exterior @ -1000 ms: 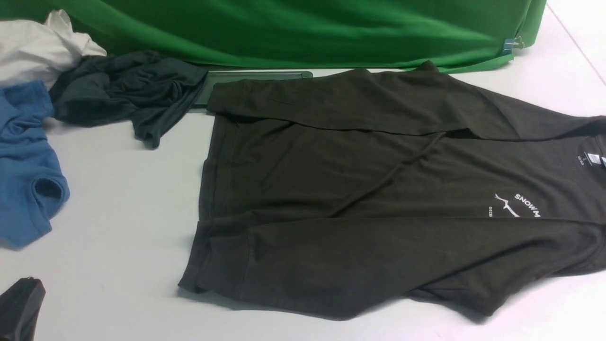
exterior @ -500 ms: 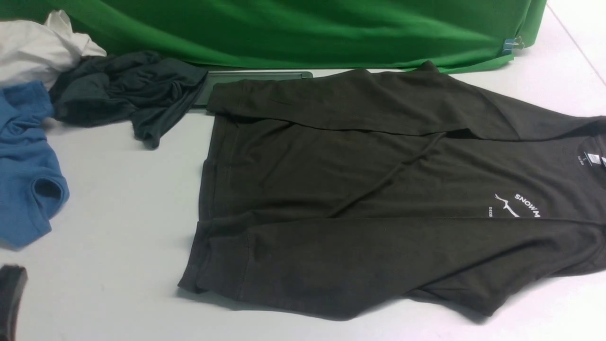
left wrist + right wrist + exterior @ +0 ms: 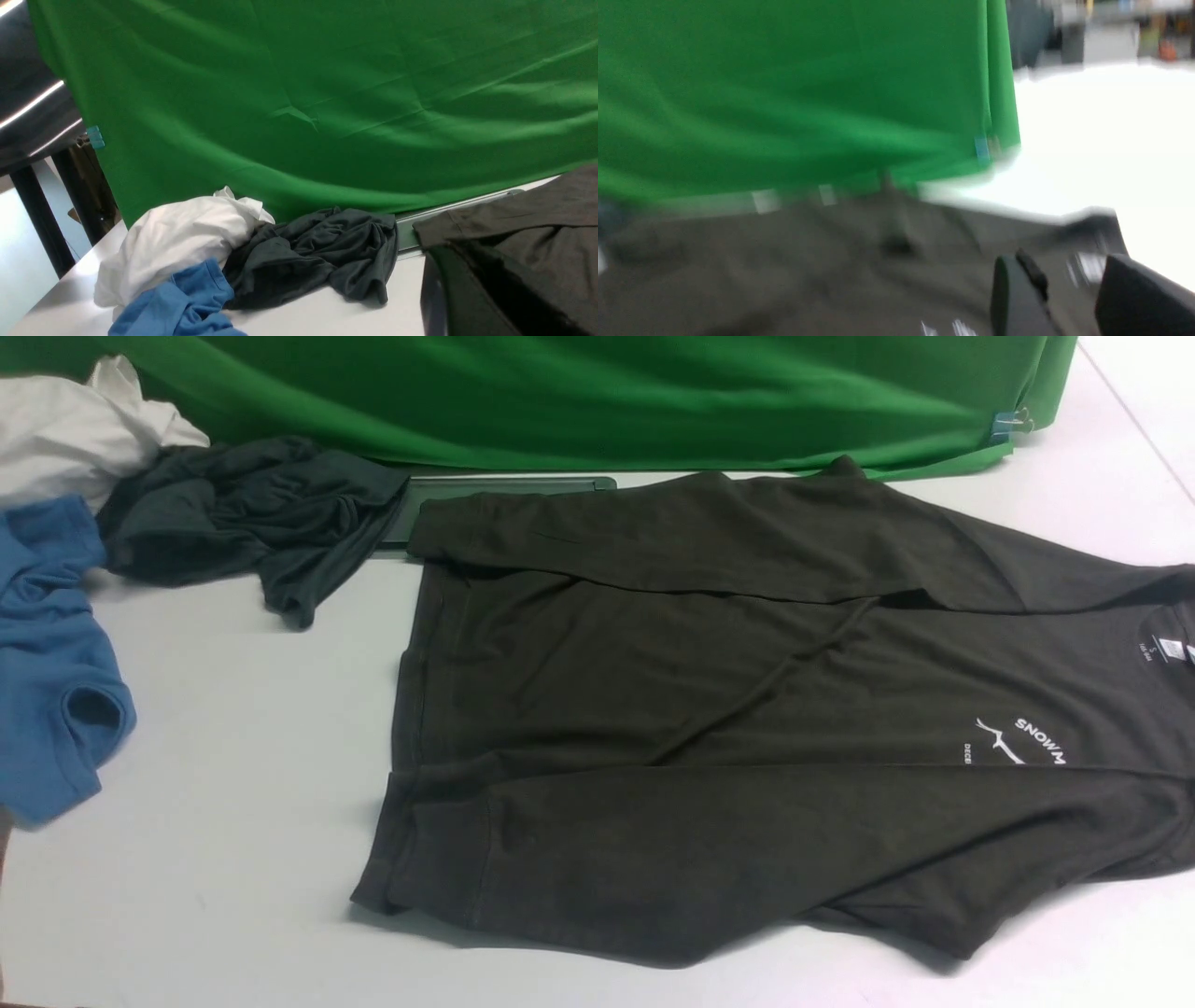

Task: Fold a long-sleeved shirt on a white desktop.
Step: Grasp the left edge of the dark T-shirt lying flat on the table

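Left gripper [image 3: 460, 294]: jaws together, empty. Right gripper [image 3: 1066, 284]: blurred, fingers apart, nothing between them, above the collar end of the long-sleeved shirt [image 3: 709, 709]. Shirt lies flat on the white desktop [image 3: 233, 728], centre to 3 o'clock, collar at 3, hem at 9, both sleeves folded along the body. Grey garment [image 3: 252, 513], blue shirt [image 3: 47, 653] and white cloth [image 3: 75, 429] heaped at 10 o'clock. Green backdrop [image 3: 597, 392] at 12.

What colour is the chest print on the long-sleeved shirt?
White. The chest print stands out against the dark olive-brown long-sleeved shirt, best in the front view.

White desktop [image 3: 233, 756] bears long-sleeved shirt [image 3: 700, 756], garment pile [image 3: 233, 513].
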Tool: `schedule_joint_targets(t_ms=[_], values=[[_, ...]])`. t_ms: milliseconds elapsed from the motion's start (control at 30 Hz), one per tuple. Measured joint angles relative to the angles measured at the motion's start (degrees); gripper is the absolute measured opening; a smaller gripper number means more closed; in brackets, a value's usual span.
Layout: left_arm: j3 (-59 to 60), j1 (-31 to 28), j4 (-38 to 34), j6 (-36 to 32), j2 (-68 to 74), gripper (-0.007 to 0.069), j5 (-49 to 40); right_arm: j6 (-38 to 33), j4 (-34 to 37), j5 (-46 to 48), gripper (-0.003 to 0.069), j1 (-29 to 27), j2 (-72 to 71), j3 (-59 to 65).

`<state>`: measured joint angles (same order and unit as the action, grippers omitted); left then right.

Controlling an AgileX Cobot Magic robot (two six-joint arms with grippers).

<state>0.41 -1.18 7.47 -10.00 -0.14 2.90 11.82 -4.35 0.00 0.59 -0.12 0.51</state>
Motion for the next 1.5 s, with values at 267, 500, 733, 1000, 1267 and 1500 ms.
schedule_joint_targets(t_ms=[267, 500, 733, 1000, 1267, 1500], values=[[0.0, 0.0, -0.1, 7.6, 0.0, 0.0021, 20.8, 12.9, 0.0, -16.4, 0.024, 0.0, 0.0, 0.0], [-13.8, 0.0, 0.2, 19.5, 6.3, 0.0021, 26.9, 16.0, 2.7, -27.2, 0.024, 0.0, 5.3, -10.0], [-43.2, 0.0, 0.2, 30.4, 24.0, 0.0021, 1.5, 11.8, 3.0, -11.3, 0.024, 0.0, 20.3, -36.6], [-58.1, 0.0, 5.7, 16.0, 43.0, 0.0021, -26.2, 2.3, 3.0, 13.2, 0.024, 0.0, 36.5, -48.3], [-58.3, 0.0, -13.0, 11.1, 54.9, 0.0021, -36.9, 1.5, 4.4, 25.7, 0.0241, 0.8, 46.3, -47.9], [-57.8, 0.3, -40.8, -15.3, 71.5, 0.0034, -57.2, -1.3, 4.4, 34.2, 0.0241, 10.0, 51.0, -47.5]])
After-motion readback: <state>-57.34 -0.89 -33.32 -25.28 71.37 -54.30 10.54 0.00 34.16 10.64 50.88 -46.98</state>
